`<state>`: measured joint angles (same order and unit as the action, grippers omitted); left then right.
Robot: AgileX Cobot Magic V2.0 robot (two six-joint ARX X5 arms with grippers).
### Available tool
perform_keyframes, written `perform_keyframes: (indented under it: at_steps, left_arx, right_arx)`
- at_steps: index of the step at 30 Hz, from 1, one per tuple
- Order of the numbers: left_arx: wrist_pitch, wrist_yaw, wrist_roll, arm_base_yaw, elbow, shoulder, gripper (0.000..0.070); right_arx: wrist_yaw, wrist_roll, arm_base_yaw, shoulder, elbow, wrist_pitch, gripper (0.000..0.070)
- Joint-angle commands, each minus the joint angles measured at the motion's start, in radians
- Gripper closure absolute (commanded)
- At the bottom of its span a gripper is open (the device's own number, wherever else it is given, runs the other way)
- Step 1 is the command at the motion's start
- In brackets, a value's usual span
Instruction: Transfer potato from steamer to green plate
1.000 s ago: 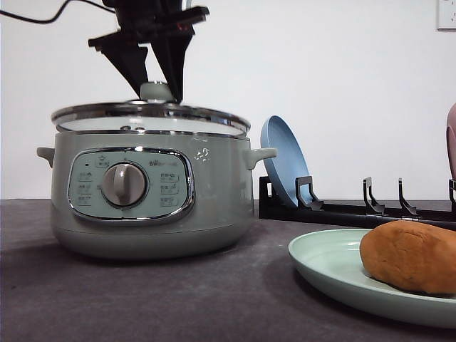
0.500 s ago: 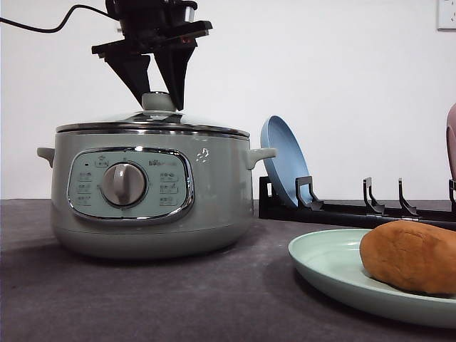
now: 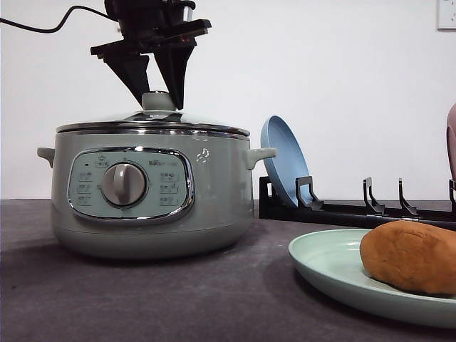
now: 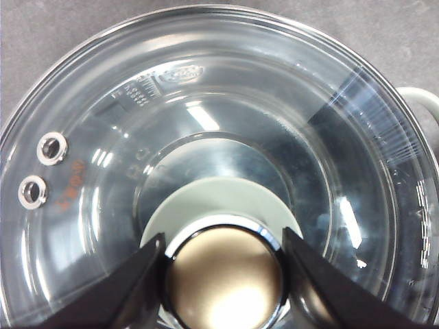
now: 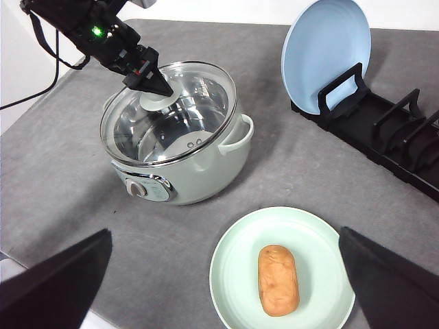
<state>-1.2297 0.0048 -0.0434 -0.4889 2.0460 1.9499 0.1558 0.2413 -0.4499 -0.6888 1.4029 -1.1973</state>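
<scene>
Front view: low, near table level, facing forward, close on the steamer and green plate. Left wrist view: straight down, tight over the glass lid. Right wrist view: high, looking down across the table (widest of the three); shares steamer, plate and rack with the front view.

Potato on green plate, steamer to left.
</scene>
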Motion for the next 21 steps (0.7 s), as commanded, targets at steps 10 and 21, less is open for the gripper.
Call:
perform_keyframes:
  at_steps: [10,21]
  left_arx:
    - [0.015,0.019,-0.022,-0.001,0.029,0.022,0.0211]
    - [0.012,0.019,-0.022,0.004,0.029,-0.024,0.0]
  right_arx:
    - [-0.003,0.013,-0.005,-0.006,0.018,0.006,0.0016]
    - [0.0,0.013,-0.005,-0.006,0.018,0.005,0.0016]
